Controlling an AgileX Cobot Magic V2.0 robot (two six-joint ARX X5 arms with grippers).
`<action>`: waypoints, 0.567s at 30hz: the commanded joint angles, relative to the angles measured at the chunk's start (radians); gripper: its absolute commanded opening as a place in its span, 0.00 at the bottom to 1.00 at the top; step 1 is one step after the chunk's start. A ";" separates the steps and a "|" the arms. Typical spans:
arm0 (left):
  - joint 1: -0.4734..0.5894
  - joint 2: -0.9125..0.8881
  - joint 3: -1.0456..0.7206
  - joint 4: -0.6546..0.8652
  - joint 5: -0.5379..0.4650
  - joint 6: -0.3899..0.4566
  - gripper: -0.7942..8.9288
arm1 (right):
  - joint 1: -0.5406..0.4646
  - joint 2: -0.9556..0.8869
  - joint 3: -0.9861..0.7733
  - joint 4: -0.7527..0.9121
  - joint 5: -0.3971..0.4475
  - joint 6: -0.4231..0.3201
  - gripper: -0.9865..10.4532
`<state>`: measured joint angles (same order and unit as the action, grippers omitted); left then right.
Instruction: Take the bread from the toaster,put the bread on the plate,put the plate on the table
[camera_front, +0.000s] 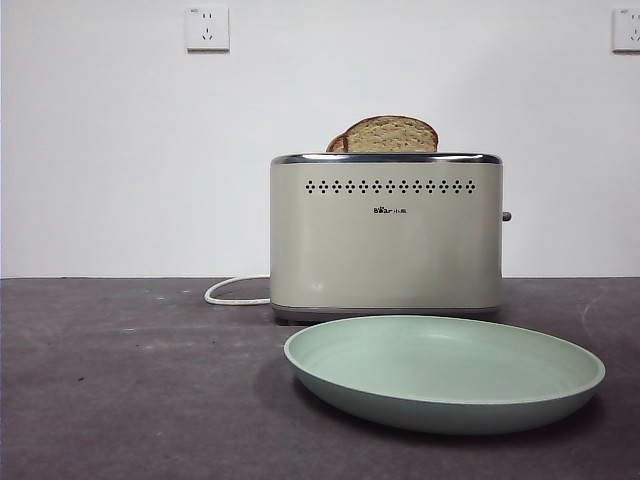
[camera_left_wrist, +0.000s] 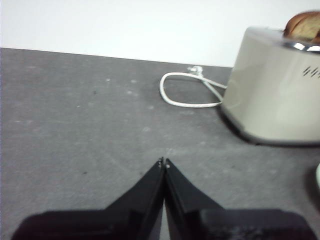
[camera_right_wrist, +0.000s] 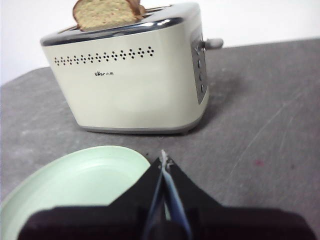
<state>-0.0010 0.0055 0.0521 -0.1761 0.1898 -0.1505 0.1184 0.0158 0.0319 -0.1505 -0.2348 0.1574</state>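
My left gripper (camera_left_wrist: 164, 162) and right gripper (camera_right_wrist: 164, 161) wait with jaws closed, empty, probably before lifting the tan domed bread slice (camera_front: 391, 135) from the cream boxy toaster (camera_front: 386, 240).

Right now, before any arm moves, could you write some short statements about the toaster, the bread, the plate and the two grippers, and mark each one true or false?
1. The bread stands in the toaster. True.
2. The plate lies upside down on top of the toaster. False: it rests right way up on the table, in front of the toaster.
3. The left gripper is shut and holds nothing. True.
4. The right gripper grips the bread. False: it is shut and empty, beside the plate's rim, short of the toaster.
5. A white cord lies on the table beside the toaster. True.
6. The plate carries a slice. False: it is empty.
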 joint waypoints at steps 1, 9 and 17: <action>0.002 0.001 0.060 -0.021 0.032 -0.041 0.07 | 0.002 0.023 0.047 0.013 -0.001 0.090 0.08; 0.002 0.063 0.269 -0.157 0.139 -0.060 0.07 | 0.002 0.195 0.263 -0.082 -0.053 0.108 0.08; 0.002 0.217 0.489 -0.302 0.296 -0.052 0.07 | 0.003 0.443 0.615 -0.426 -0.160 -0.044 0.08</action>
<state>-0.0010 0.2165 0.5331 -0.4755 0.4747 -0.2039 0.1188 0.4469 0.6228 -0.5480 -0.3908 0.1764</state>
